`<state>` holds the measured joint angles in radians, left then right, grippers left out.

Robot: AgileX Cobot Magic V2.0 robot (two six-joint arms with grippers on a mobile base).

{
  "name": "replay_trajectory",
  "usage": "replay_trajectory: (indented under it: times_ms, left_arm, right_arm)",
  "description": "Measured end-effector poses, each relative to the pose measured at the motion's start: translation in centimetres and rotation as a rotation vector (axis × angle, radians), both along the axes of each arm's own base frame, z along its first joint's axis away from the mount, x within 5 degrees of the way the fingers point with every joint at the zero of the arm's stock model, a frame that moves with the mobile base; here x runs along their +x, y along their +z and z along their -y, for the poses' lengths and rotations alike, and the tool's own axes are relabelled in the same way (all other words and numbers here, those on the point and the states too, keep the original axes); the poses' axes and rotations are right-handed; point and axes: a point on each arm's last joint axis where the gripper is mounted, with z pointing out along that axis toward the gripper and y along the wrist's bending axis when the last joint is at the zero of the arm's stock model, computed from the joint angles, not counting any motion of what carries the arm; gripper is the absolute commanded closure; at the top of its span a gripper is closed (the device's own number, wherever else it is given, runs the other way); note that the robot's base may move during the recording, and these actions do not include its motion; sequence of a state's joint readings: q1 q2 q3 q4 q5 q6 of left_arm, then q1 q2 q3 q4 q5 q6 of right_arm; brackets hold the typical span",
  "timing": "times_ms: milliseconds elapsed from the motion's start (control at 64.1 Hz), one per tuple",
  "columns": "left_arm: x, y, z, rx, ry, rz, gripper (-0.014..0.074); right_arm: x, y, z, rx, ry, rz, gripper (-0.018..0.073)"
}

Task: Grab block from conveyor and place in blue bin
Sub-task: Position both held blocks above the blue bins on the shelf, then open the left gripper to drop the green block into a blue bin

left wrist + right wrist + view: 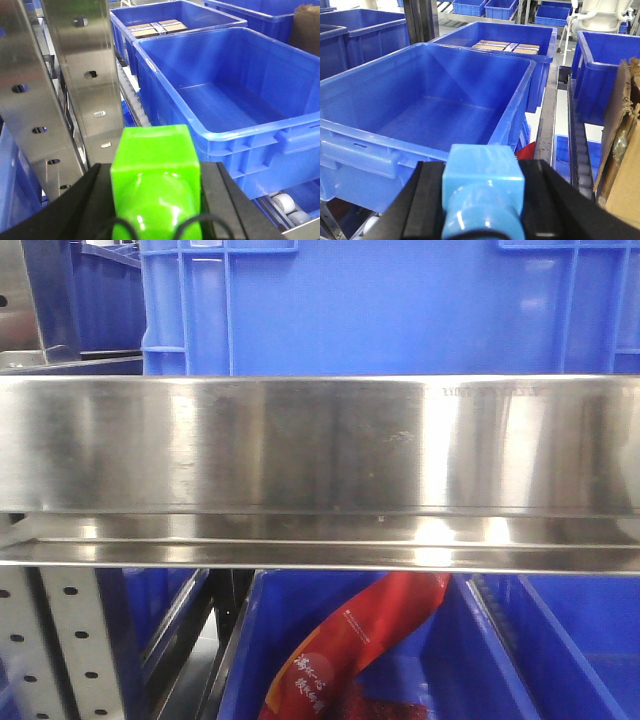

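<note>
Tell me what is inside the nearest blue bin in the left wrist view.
Only bare floor and walls show inside the blue bin. Its near wall hides the closest strip of floor.

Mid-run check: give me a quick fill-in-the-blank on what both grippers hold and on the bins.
The block in the left gripper is ____.
The block in the right gripper is light ____.
The blue bin ahead of the right gripper is ____.
The front view's packet is ____.
Missing: green; blue; empty; red.
</note>
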<state>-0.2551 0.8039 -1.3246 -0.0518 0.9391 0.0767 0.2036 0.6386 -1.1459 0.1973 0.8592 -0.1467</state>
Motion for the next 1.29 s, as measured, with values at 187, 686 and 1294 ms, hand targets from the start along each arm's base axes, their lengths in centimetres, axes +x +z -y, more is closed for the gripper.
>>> replay_trajectory:
  times_ms: [187,686,1294]
  left_arm:
    - [0.0,0.0,0.0,0.0,0.0,0.0,0.0707]
    - [0.0,0.0,0.0,0.0,0.0,0.0,0.0707]
    - [1.0,0.6,1.1,-0.008,-0.064,0.0,0.0707]
  right_arm:
    - [0.0,0.0,0.0,0.0,0.0,0.0,0.0721]
    - [0.1,0.2,0.0,0.008,-0.004,0.026,0.0721]
    - [0.3,0.7,-0.2,0.045,0.011,0.04,0.0721]
